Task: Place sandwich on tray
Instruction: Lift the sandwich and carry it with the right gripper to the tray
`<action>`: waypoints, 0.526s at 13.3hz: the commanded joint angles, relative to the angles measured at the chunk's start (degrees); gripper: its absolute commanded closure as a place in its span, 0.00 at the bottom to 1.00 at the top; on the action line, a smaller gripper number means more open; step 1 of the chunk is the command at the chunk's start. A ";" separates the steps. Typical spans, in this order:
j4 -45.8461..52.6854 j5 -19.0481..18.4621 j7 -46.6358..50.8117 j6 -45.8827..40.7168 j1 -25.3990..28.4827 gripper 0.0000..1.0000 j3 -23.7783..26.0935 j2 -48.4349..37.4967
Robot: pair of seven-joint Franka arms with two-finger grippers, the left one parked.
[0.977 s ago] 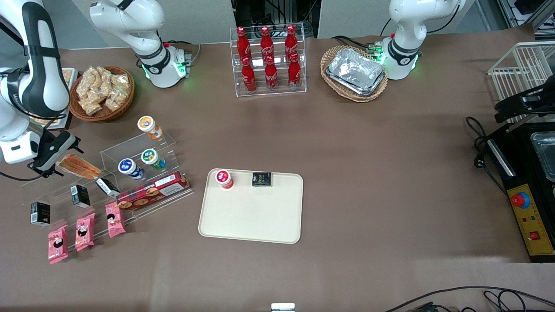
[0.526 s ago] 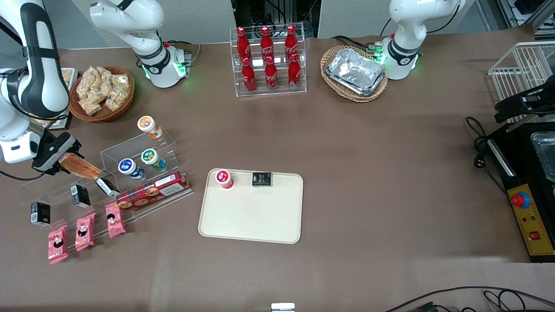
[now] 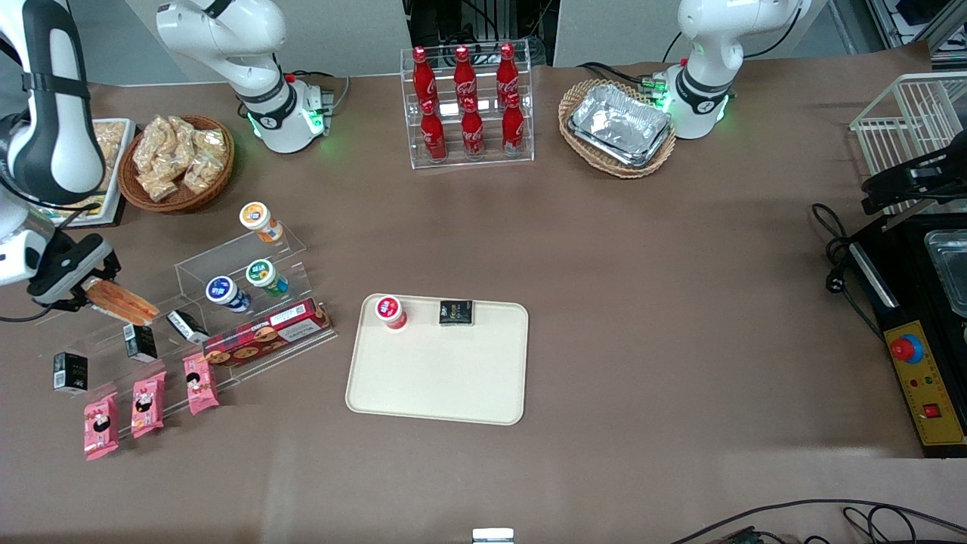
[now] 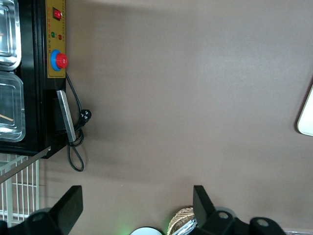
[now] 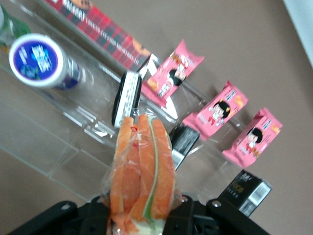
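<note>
Gripper (image 3: 81,291) sat at the working arm's edge of the tabletop, over the clear acrylic rack (image 3: 227,302), fingers clamped on one end of the sandwich (image 3: 121,301). Sandwich off the table, long axis running from the jaws twd the tray (image 3: 438,393), free tip aimed that way. Tray lay well apart, mid-table; red-lidded cup (image 3: 390,311) & black packet (image 3: 456,312) along its edge farthest from front cam. Probably needs a long sideways carry.

White arm (image 3: 45,113), black band; black gripper (image 3: 84,291), maybe screws on fingers (image 5: 63,215).
</note>
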 commanded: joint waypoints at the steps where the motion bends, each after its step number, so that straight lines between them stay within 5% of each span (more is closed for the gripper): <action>1: 10.64 3.95 2.83 -8.56 3.57 1.00 0.05 4.05; 7: 26.12 3.69 16.96 -16.14 14.81 1.00 -0.04 11.60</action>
